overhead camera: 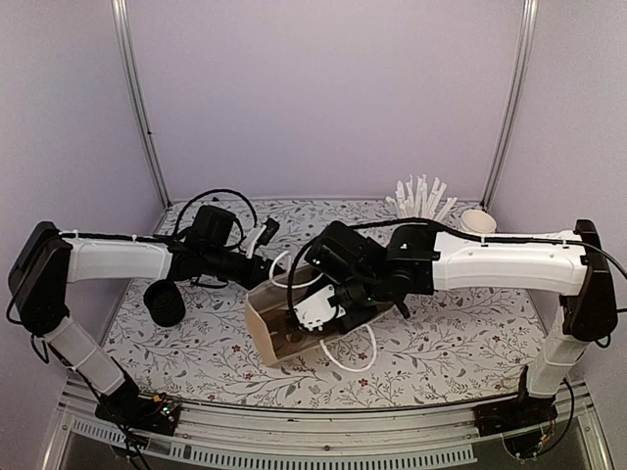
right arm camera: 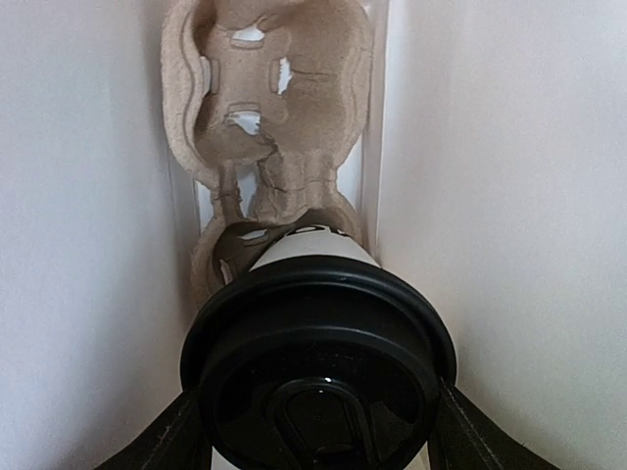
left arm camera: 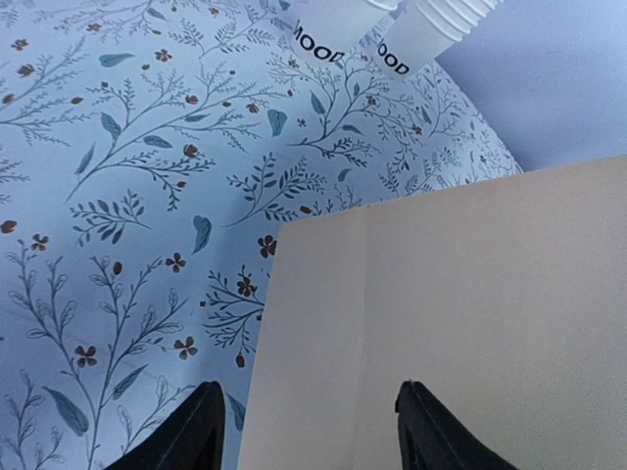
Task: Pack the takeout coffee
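A takeout coffee (right arm camera: 318, 343), a white cup with a black lid, stands inside the brown paper bag (overhead camera: 269, 333), its base in a pulp cup carrier (right arm camera: 265, 98). In the right wrist view my right gripper (right arm camera: 318, 431) is shut on it, a finger pressed against each side just under the lid. From above, that gripper (overhead camera: 318, 311) reaches into the bag's mouth. My left gripper (left arm camera: 313, 431) is open, its fingers spread over the bag's flat tan side (left arm camera: 470, 313) near one edge. Seen from above, the left gripper (overhead camera: 263, 235) hovers at the bag's back left.
A white cup and a stack of lidless white cups (left arm camera: 431, 29) stand at the top of the left wrist view. A cup of straws (overhead camera: 419, 199) and a white cup (overhead camera: 477, 222) stand at the back right. The bag's white handle loop (overhead camera: 353, 357) trails on the floral tablecloth (overhead camera: 441, 343).
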You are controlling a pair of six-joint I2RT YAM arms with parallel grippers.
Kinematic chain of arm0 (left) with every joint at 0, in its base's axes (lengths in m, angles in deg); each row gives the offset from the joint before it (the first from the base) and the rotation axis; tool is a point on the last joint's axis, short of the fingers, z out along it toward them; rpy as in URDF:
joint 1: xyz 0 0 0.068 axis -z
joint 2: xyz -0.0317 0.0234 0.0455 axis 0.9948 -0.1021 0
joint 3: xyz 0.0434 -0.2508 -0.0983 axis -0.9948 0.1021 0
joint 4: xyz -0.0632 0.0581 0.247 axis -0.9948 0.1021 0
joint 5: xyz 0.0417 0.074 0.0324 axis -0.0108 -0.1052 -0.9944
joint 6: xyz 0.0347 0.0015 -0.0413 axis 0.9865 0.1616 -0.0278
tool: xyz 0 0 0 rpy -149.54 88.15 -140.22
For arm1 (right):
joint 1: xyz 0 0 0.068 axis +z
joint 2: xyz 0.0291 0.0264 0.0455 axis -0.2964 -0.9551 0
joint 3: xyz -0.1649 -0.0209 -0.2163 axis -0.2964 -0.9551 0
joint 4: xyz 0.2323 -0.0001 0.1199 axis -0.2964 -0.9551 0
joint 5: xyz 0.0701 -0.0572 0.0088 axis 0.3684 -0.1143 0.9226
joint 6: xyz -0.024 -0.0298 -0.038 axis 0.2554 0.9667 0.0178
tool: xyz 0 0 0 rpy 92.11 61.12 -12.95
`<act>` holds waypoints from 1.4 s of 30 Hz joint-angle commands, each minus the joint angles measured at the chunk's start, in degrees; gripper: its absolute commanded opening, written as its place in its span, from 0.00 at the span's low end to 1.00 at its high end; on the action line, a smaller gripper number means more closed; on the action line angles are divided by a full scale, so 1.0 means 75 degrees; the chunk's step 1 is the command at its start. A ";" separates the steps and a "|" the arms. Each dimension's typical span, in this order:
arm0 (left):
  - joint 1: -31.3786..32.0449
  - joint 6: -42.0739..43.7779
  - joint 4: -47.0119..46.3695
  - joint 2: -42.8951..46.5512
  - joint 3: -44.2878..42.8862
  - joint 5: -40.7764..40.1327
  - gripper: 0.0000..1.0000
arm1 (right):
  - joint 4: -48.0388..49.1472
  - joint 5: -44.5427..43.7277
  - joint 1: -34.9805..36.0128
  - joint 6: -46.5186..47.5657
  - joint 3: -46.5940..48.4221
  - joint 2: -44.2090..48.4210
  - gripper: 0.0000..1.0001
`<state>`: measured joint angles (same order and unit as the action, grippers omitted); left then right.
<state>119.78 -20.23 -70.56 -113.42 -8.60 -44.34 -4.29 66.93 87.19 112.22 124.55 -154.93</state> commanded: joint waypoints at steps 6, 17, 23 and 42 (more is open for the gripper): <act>-0.0717 0.0224 0.0628 0.1428 0.0477 -0.0002 0.63 | -0.1756 0.1021 -0.0401 -0.0553 0.1379 -0.0833 0.29; -0.1007 0.0287 0.0913 0.2320 0.0862 -0.0098 0.64 | -0.3340 0.1660 -0.0525 -0.0599 0.2674 -0.1583 0.29; -0.1080 0.0304 0.0961 0.2505 0.1017 -0.0057 0.64 | -0.4085 0.1835 -0.0517 -0.0647 0.3058 -0.1771 0.29; -0.1089 0.0210 0.0838 0.2638 0.1178 0.0126 0.64 | -0.4034 0.2497 -0.0535 -0.0989 0.2488 -0.1920 0.30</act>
<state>112.30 -18.64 -63.80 -95.35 -0.64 -44.12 -35.50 82.10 83.52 106.03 147.83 -168.92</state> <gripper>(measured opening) 0.640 0.718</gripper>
